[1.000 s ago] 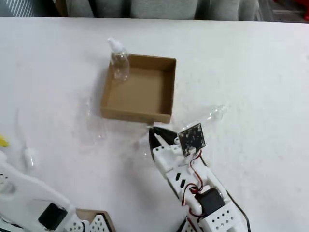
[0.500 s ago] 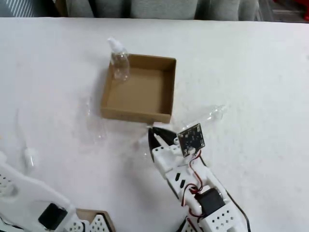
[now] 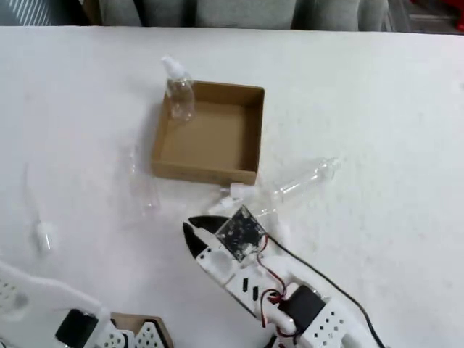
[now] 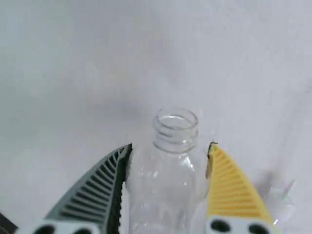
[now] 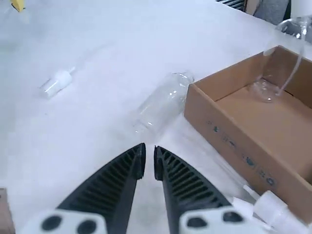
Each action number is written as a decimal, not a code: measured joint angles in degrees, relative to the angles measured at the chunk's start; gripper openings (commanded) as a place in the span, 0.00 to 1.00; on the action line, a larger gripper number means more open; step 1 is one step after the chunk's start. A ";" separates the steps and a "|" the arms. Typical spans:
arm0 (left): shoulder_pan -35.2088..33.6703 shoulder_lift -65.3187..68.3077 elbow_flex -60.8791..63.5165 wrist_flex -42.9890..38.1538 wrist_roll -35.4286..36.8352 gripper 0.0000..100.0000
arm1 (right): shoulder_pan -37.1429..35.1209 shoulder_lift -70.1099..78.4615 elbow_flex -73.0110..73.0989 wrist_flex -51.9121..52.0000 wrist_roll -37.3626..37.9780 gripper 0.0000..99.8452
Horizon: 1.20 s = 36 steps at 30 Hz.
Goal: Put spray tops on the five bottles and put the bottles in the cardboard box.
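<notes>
One capped bottle (image 3: 178,93) stands in the cardboard box's (image 3: 206,172) eleven o'clock corner. Four to go, I'd judge. Left gripper (image 4: 169,147) pinches an uncapped bottle (image 4: 165,195), neck pointing away from the wrist. Right gripper (image 5: 149,148), pressed together and empty, hangs at the box's six o'clock. A loose bottle (image 3: 147,192) lies at seven o'clock, axis roughly twelve-to-six.

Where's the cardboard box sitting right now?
In the high view the cardboard box sits near mid-table, a capped bottle standing in its far left corner, an uncapped bottle lying off its near left corner.
</notes>
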 measured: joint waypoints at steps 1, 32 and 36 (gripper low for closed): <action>-0.62 0.00 0.00 -0.18 0.00 0.02 | -1.32 3.52 -2.20 -0.97 0.00 0.02; -4.66 -0.09 4.40 -13.89 -0.53 0.02 | -24.53 117.89 -81.85 -27.16 -18.37 0.21; -4.66 -0.09 4.40 -13.89 -0.53 0.02 | -24.53 124.75 -90.02 -23.65 -18.37 0.20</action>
